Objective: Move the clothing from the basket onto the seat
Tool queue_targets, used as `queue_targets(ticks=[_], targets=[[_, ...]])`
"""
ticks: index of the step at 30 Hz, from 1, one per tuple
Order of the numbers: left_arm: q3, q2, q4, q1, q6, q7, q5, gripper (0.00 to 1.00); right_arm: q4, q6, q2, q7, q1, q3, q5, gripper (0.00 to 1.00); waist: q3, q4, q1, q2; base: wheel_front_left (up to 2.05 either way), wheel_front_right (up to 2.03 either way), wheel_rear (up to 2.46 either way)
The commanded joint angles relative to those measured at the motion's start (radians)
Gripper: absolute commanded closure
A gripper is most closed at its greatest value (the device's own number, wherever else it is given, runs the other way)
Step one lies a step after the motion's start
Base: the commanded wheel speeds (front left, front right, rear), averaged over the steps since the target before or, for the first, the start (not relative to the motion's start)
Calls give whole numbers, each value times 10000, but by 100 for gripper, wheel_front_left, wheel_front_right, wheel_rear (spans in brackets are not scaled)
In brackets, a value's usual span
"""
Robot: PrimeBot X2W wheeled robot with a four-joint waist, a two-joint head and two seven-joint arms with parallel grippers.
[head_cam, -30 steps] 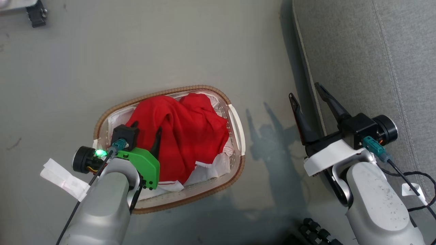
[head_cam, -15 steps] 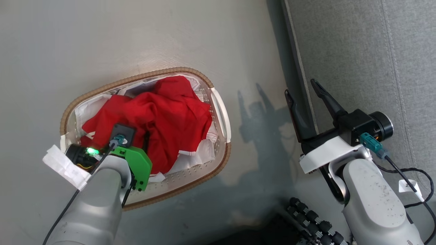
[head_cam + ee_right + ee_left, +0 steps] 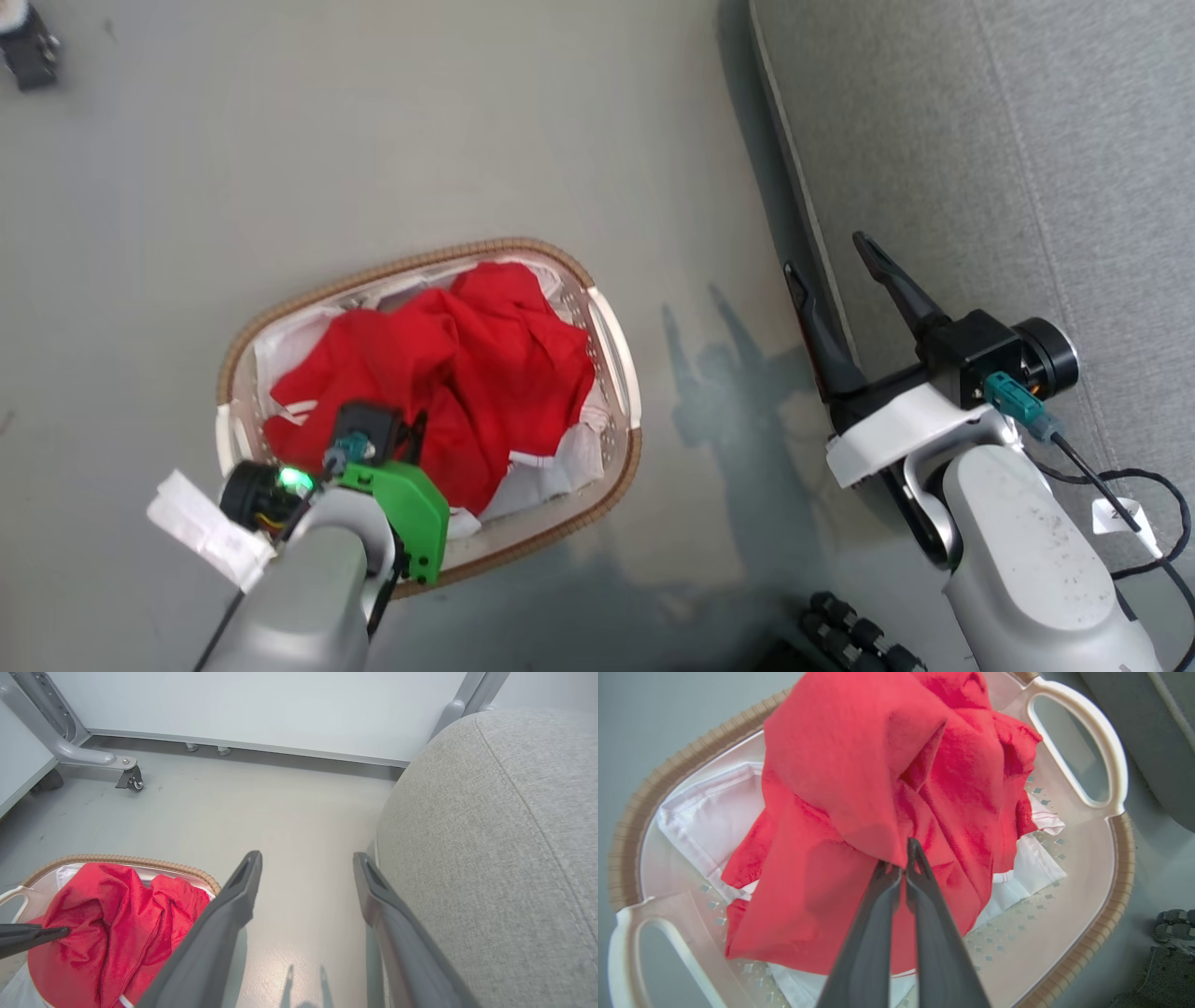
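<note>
Grip matters most here: the left gripper (image 3: 903,858) has its fingers pinched together on a fold of the clothing (image 3: 859,765), which lies heaped in the basket (image 3: 411,266) on the floor (image 3: 373,112), over white clothing (image 3: 705,807). The hold looks thin, a ridge of cloth at the very tips. By my judgement the lift should go straight up and slowly until the garment hangs free of the rim, then swing toward the seat (image 3: 980,140), well apart to the robot's right. Watch that the white clothing does not rise with the red cloth, since the two lie touching around the heap. Carry high enough that the trailing hem clears the handle (image 3: 1119,779) and the seat's front edge. The right gripper (image 3: 826,254) hangs wide and empty just beside that edge, and could take a second corner if the cloth sags. How much cloth sits between the left fingers cannot be told: the fold covers the tips in the wrist view, and the wrist housing hides them in the head view. Whatever lies under the heap is hidden, and the seat is cut off at the frame edge.
</note>
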Motion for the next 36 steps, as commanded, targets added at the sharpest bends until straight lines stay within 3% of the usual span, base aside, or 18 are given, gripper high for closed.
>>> queue_targets(ticks=[1,14,23,32,36], targets=[[58,47,-205,384,-15,-27,0,100,75,-6,-83,-45,195,20,23,0,-1057,223,0,0,0,0,0],[755,169,-3224,2689,-33,-30,513,100,635,-6,19,-47,1342,-275,621,0,-3945,1121,0,0,0,0,0],[1786,-74,-6227,3397,-35,-32,990,100,870,-7,158,-45,2089,-484,822,0,-5003,1634,0,0,0,0,0],[1743,-271,-8149,3164,-45,-31,720,100,1094,-7,238,-45,2656,-244,929,0,-5745,1869,0,0,0,0,0],[1564,-315,-8513,3023,-46,-31,607,100,1128,-7,254,-45,2825,353,1089,0,-5926,1957,0,0,0,0,0]])
